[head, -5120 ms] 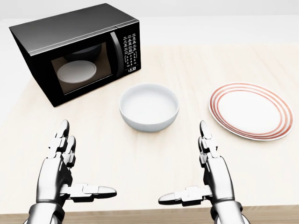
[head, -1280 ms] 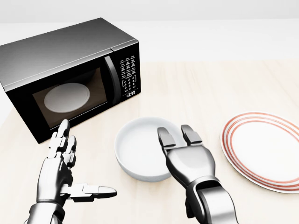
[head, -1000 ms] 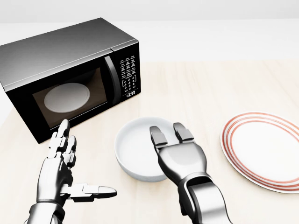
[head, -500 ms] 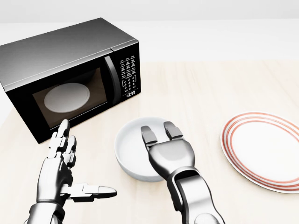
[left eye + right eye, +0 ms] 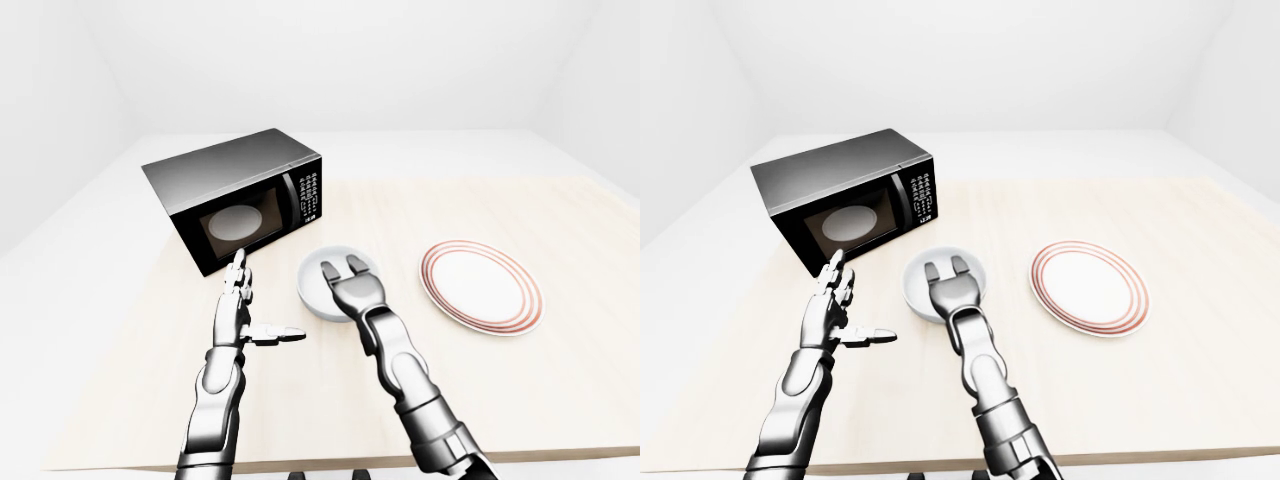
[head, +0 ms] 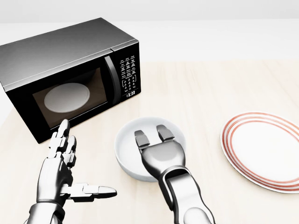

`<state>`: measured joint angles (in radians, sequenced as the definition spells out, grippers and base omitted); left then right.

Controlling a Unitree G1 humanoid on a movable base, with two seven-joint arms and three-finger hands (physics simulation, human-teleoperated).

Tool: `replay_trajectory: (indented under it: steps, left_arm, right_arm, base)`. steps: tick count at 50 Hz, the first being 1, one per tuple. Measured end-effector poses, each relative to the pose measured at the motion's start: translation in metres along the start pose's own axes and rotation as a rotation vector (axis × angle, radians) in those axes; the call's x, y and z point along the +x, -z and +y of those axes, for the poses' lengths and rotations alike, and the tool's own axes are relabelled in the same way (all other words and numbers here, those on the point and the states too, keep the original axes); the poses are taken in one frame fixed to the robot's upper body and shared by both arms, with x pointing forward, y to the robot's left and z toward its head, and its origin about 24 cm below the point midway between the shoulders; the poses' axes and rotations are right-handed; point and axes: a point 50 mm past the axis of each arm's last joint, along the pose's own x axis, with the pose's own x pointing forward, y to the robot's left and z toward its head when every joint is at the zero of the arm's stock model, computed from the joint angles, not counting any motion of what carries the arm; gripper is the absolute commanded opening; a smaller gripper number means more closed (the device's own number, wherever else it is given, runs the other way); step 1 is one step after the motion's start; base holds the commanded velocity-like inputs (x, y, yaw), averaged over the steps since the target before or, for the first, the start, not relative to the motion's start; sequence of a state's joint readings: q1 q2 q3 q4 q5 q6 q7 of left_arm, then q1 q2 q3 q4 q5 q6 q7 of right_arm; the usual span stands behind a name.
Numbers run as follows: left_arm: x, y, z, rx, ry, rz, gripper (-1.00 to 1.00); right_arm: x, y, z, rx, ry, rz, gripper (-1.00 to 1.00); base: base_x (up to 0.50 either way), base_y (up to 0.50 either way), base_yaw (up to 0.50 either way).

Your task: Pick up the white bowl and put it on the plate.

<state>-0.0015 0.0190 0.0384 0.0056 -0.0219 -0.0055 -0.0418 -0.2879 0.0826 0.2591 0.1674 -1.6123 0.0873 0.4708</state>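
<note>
The white bowl (image 6: 125,145) sits on the table, just below and to the right of the microwave in the head view. My right hand (image 6: 152,133) lies over the bowl's lower half, palm down. Two of its fingers (image 6: 141,138) stretch flat across the inside and its thumb is hidden. The fingers do not close round the rim, so the hand is open. My left hand (image 6: 70,163) hovers open to the left of the bowl, apart from it, thumb pointing right. The red-ringed plate (image 6: 261,149) lies empty at the right.
A black microwave (image 6: 70,79) with its door shut stands at the upper left, a white turntable showing through its window. The pale wooden table (image 6: 210,88) stretches up and to the right; its near edge (image 5: 300,462) runs below my arms in the left-eye view.
Over the last second my right hand slid left across the bowl, from its right rim to its middle. Left hand, bowl and plate have not moved. The oldest frame had both hands back.
</note>
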Motion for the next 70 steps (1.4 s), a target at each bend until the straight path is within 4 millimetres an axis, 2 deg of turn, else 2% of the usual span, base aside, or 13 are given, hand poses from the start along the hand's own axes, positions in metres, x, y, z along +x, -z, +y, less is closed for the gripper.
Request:
replay_trajectory:
  steps: [63,64,66,67,70]
  left_arm:
    - [0.000,0.000,0.000,0.000,0.000,0.000,1.00]
    - [0.000,0.000,0.000,0.000,0.000,0.000,1.00]
    - [0.000,0.000,0.000,0.000,0.000,0.000,1.00]
    - [0.000,0.000,0.000,0.000,0.000,0.000,1.00]
    - [0.000,0.000,0.000,0.000,0.000,0.000,1.00]
  right_arm:
    - [0.011,-0.002,0.028,-0.033,-0.067,-0.004,1.00]
    - [0.011,-0.002,0.029,-0.034,-0.068,-0.004,0.53]
    - [0.011,-0.002,0.030,-0.034,-0.070,-0.004,-0.77]
    - [0.011,-0.002,0.030,-0.034,-0.071,-0.004,-1.00]
    - [0.010,-0.002,0.031,-0.034,-0.072,-0.005,-1.00]
  base:
    - [0.00,0.00,0.00]
    - [0.00,0.00,0.00]
    - [0.00,0.00,0.00]
    - [0.00,0.00,0.00]
    - [0.00,0.00,0.00]
